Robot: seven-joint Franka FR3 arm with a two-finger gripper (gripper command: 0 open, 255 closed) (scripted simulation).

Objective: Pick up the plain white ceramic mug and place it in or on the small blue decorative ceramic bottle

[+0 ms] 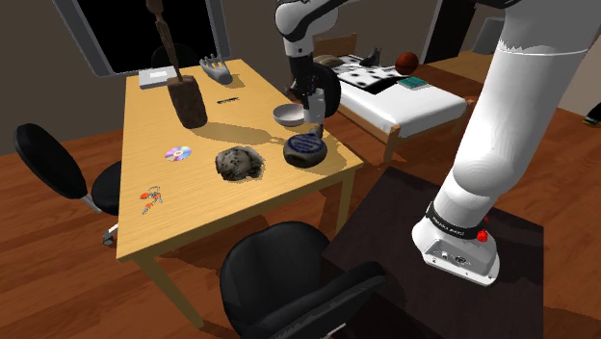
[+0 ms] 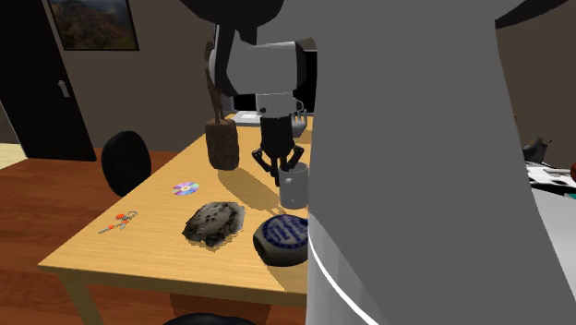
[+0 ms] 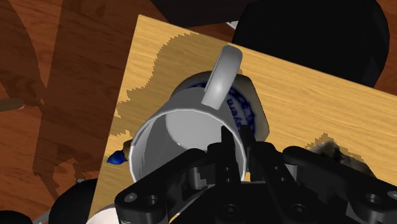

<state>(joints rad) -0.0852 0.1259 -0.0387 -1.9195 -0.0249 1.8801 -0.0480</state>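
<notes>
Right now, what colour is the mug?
The mug is plain white, seen best in the wrist view.

Held the white arm (image 1: 501, 125) arched up from the base and over, with the dark wrist (image 1: 304, 79) directly above the end effector (image 1: 314, 112). Pointed the end effector nearly straight down. Clamped the two black fingers (image 3: 226, 141) on the wall of the white mug (image 3: 178, 133), one finger inside the rim and the other just outside it.

White mug (image 3: 168, 137), blue-and-white patterned bottle (image 2: 282, 235), black pincer (image 2: 280, 171), tan table (image 1: 193, 221)
</notes>
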